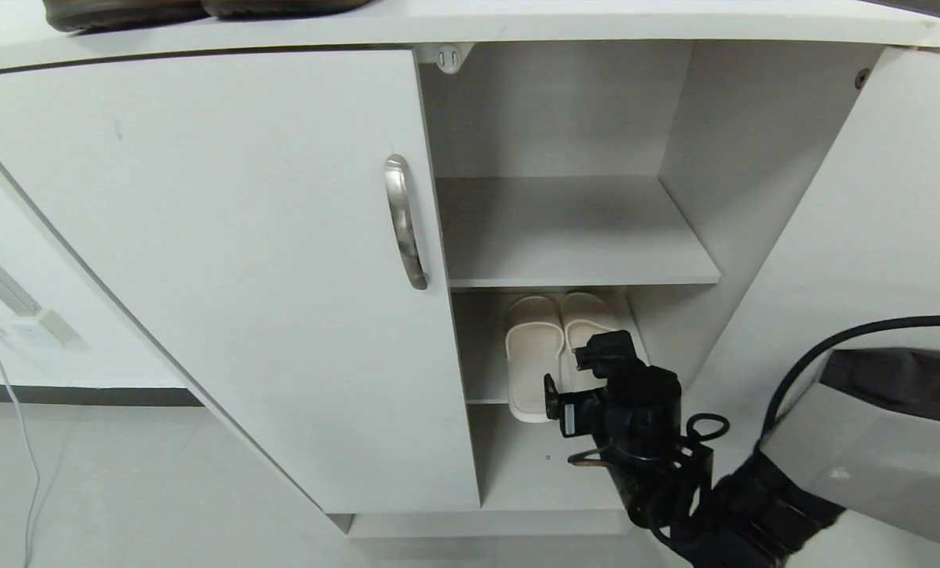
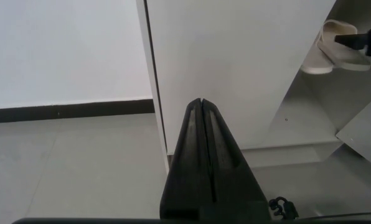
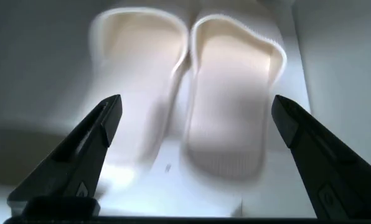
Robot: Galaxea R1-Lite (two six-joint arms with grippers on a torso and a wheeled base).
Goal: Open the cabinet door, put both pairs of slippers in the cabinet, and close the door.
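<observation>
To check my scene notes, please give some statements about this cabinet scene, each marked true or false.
The cream slippers lie on a shelf inside the cabinet. True.
The right gripper is shut on a slipper. False: it is open, holding nothing.
The left door is open. False: it is closed; the right door is open.
A dark pair lies on top of the cabinet. True.
The left gripper is shut. True.

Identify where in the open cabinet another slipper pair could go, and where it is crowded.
Bare: the upper shelf, between the closed left door and the right wall, and the cabinet floor under the lower shelf. Crowded: the lower shelf, where the cream slippers lie with the right gripper, jaws open, before them.
</observation>
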